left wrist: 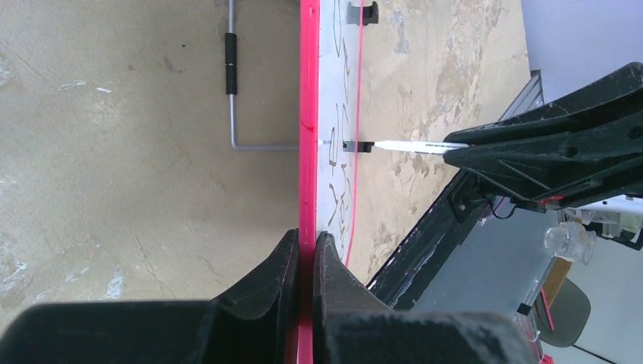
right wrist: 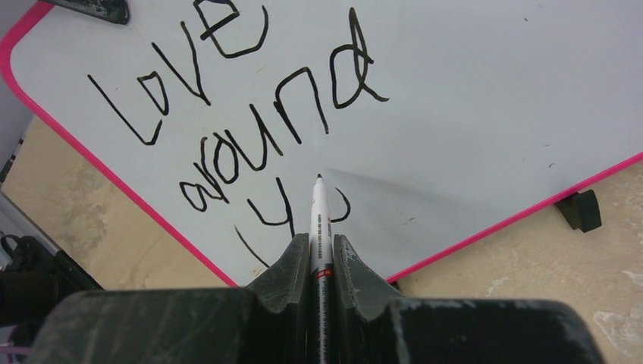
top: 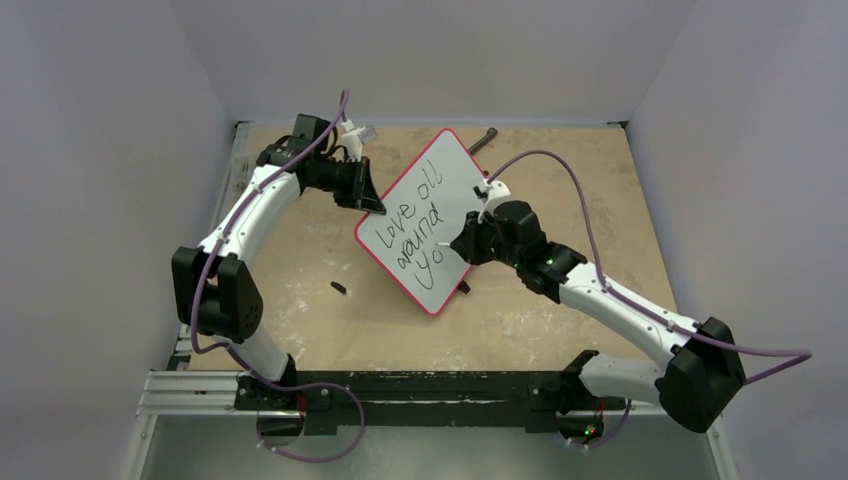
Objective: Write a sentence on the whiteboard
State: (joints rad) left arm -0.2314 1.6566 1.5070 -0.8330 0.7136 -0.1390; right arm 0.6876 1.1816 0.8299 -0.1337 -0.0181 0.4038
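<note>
The whiteboard (top: 440, 185) lies tilted on the table, white with a pink rim. The sentence (top: 415, 228) is in black marker, in lines reading "Love all", "around" and "yo". My left gripper (top: 376, 206) is shut on the board's left rim (left wrist: 307, 152). My right gripper (top: 462, 243) is shut on a white marker (right wrist: 318, 216). The marker's black tip sits over the board by the third line (right wrist: 265, 216); whether it touches I cannot tell. The left wrist view shows the marker (left wrist: 413, 144) sideways. Part of the round letter after "y" is hidden behind the marker.
A small black cap (top: 339, 289) lies on the tan table left of the board. A grey bent rod (top: 483, 138) lies behind the board's far corner. A black clip (right wrist: 580, 211) sticks out under the board's edge. A black rail (top: 420, 385) runs along the near edge.
</note>
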